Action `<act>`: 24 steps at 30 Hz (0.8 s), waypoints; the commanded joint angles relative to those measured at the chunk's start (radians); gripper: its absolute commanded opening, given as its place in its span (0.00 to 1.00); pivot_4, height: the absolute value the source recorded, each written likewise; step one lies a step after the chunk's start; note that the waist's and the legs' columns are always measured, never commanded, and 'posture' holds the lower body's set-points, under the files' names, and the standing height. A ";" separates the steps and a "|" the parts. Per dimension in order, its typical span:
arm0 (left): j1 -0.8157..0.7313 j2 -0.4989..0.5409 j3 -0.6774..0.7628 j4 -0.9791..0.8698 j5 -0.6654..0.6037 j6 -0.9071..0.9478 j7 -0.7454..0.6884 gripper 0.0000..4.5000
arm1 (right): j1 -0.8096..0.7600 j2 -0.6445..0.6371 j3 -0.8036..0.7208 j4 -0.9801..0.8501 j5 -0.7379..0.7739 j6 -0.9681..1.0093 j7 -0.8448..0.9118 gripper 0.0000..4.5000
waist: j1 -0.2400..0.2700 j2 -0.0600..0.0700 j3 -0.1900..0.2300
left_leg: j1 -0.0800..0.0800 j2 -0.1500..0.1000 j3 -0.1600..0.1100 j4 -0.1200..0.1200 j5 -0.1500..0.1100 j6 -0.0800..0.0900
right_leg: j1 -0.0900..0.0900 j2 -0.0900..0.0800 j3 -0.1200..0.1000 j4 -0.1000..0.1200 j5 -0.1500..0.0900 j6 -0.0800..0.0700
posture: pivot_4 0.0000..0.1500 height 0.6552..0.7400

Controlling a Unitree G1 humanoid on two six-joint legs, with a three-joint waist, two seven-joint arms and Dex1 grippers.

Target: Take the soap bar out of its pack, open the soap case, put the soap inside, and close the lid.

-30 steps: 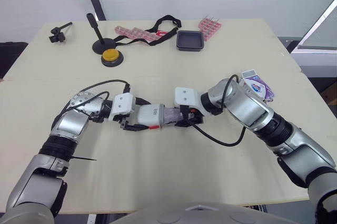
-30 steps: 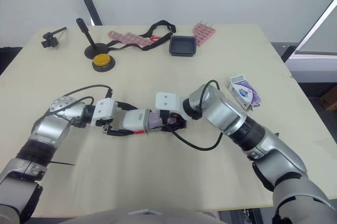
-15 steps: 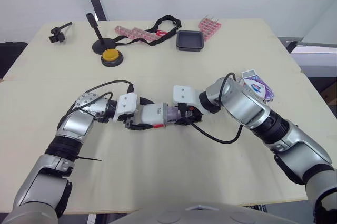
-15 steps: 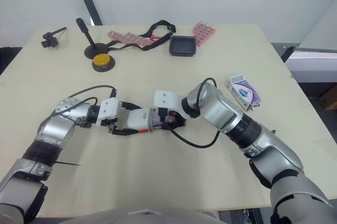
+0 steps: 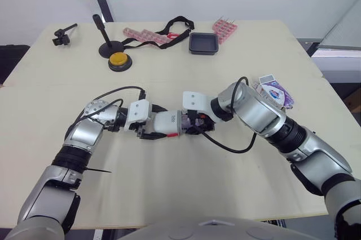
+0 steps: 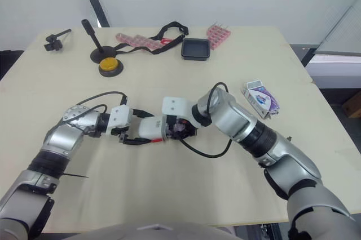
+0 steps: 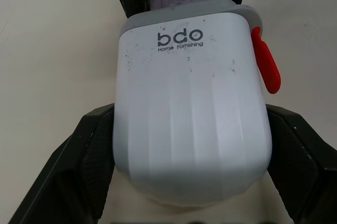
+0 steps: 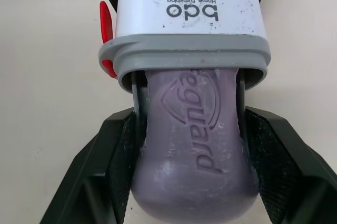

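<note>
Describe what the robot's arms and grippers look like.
Both arms, left arm and right arm, are rounded silver-grey shells with black joint bands. Each wrist carries a white boxy housing, and a loose black cable loops to it. The left gripper and right gripper each have two black wedge-shaped fingers.

Bright, even, diffuse light; soft faint shadows on the table [image 5: 169, 195]; sharp focus, no glare.

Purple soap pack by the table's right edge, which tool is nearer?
Right. The right tool, gripping the lilac soap bar, lies between purple soap pack and left tool, holding the white case.
</note>
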 commanded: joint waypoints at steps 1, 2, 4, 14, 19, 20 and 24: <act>-0.013 -0.002 0.014 -0.044 -0.018 -0.007 0.014 0.77 | -0.003 -0.002 -0.021 -0.045 0.023 -0.009 -0.001 0.99 | 0.000 0.000 0.000 | 0.000 0.000 0.000 0.000 0.000 0.000 | 0.000 0.000 0.000 0.000 0.000 0.000 | 1.00 0.87; -0.013 -0.002 0.014 -0.043 -0.017 -0.009 0.015 0.77 | -0.001 -0.004 -0.024 -0.047 0.025 -0.009 -0.003 0.99 | 0.000 0.000 0.000 | 0.000 0.000 0.000 0.000 0.000 0.000 | 0.000 0.000 0.000 0.000 0.000 0.000 | 1.00 0.87; -0.015 -0.003 0.012 -0.041 -0.017 -0.010 0.018 0.77 | 0.002 -0.012 -0.025 -0.052 0.027 -0.014 -0.003 0.99 | 0.000 0.000 0.000 | 0.000 0.000 0.000 0.000 0.000 0.000 | 0.000 0.000 0.000 0.000 0.000 0.000 | 1.00 0.87; -0.014 0.002 0.011 -0.038 -0.013 -0.018 0.011 0.77 | 0.079 -0.107 -0.146 -0.128 0.077 -0.007 -0.023 0.99 | 0.006 0.000 0.000 | -0.001 0.000 0.000 0.000 0.000 0.000 | 0.000 0.000 0.000 0.000 0.000 0.000 | 1.00 0.87; -0.021 0.007 0.015 -0.035 -0.018 -0.014 0.006 0.77 | 0.157 -0.151 -0.230 -0.168 0.110 -0.026 -0.053 0.99 | 0.002 0.000 0.000 | 0.000 0.000 0.000 0.000 0.000 0.000 | 0.000 0.000 0.001 -0.002 0.000 0.000 | 1.00 0.87; -0.022 0.008 0.016 -0.034 -0.019 -0.014 0.005 0.77 | 0.166 -0.157 -0.236 -0.176 0.116 -0.020 -0.053 0.99 | 0.000 0.000 0.000 | 0.000 0.000 0.000 0.000 0.000 0.000 | 0.000 0.000 0.001 -0.002 0.000 0.000 | 1.00 0.87; -0.025 0.010 0.017 -0.032 -0.021 -0.013 0.000 0.77 | 0.181 -0.177 -0.234 -0.198 0.130 -0.026 -0.054 0.75 | 0.000 0.000 0.000 | 0.000 0.000 0.000 0.000 0.000 0.000 | 0.000 0.000 0.001 -0.002 0.000 0.000 | 1.00 0.87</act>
